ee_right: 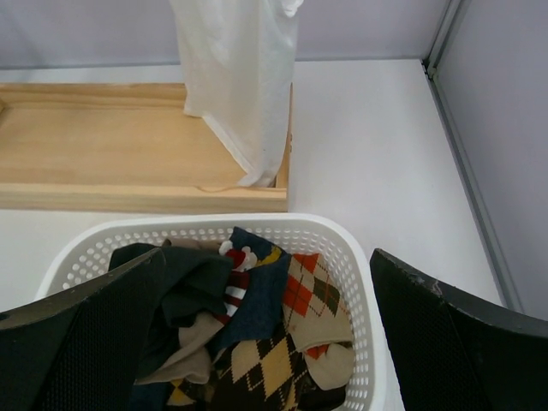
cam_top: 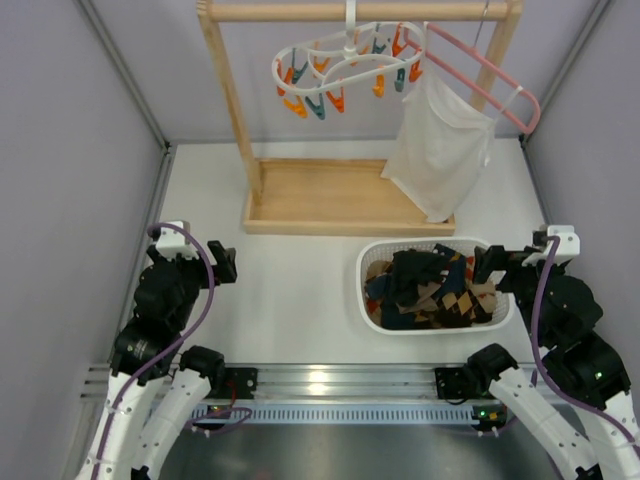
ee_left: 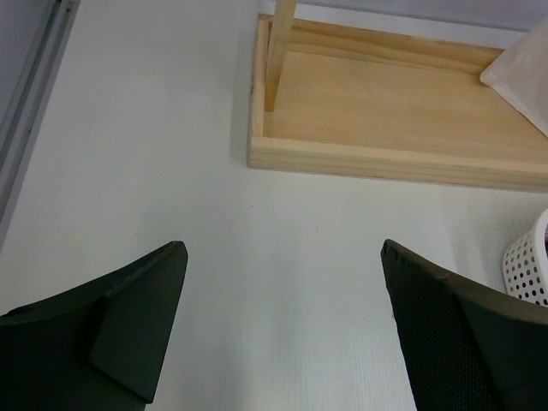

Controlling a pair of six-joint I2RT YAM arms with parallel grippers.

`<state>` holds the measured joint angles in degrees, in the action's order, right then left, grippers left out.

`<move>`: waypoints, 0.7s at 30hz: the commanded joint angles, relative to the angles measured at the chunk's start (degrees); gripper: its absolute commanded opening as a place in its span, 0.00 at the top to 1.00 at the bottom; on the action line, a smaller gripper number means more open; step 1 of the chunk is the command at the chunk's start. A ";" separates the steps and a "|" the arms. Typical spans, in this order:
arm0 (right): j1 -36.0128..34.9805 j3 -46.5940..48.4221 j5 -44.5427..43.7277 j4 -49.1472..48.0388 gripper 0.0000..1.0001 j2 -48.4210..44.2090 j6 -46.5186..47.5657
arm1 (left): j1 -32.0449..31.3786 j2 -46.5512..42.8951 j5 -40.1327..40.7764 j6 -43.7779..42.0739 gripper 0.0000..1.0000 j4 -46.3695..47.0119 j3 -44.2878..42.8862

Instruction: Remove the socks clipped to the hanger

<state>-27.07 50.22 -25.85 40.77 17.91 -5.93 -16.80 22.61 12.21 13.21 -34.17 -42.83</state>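
Both left end effector (ee_left: pixel 282 248), right end effector (ee_right: pixel 267 254) wide open, empty; hanger (cam_top: pixel 340 60) far ahead, clips (cam_top: pixel 310 105) bare; socks (ee_right: pixel 257 295) in basket (ee_right: pixel 342 240) below right one. Risk: needless reach snags bag (cam_top: pixel 440 150).

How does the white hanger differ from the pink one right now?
The white hanger is a looped ring with orange and teal clips; the pink hanger is a plain slanted frame with no clips. The white hanger's clips hold nothing, while the pink hanger appears to carry a white bag. Both hang from the rack's top bar.
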 commanded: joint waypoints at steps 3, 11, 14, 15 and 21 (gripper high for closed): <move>0.53 -0.56 -0.17 0.62 0.01 -0.42 0.57 | 0.45 -0.64 -1.13 -1.00 0.02 3.06 0.03; 0.53 -1.61 0.97 0.01 0.01 -0.95 0.40 | 0.36 -1.25 -1.22 -1.26 0.02 3.06 0.03; 0.61 -1.79 0.62 -0.17 0.01 -1.12 0.13 | 0.45 -1.52 -1.48 -1.43 0.02 3.24 0.11; 0.61 -1.79 0.45 0.01 0.01 -1.21 0.31 | 0.36 -1.52 -1.48 -1.44 0.02 3.24 0.11; 0.61 -1.88 0.44 -0.17 0.01 -1.12 0.40 | 0.36 -1.61 -1.57 -1.44 0.02 3.24 0.11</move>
<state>-27.07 48.34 -25.61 41.36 17.43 -5.96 -16.80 21.47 11.31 12.45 -33.71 -42.81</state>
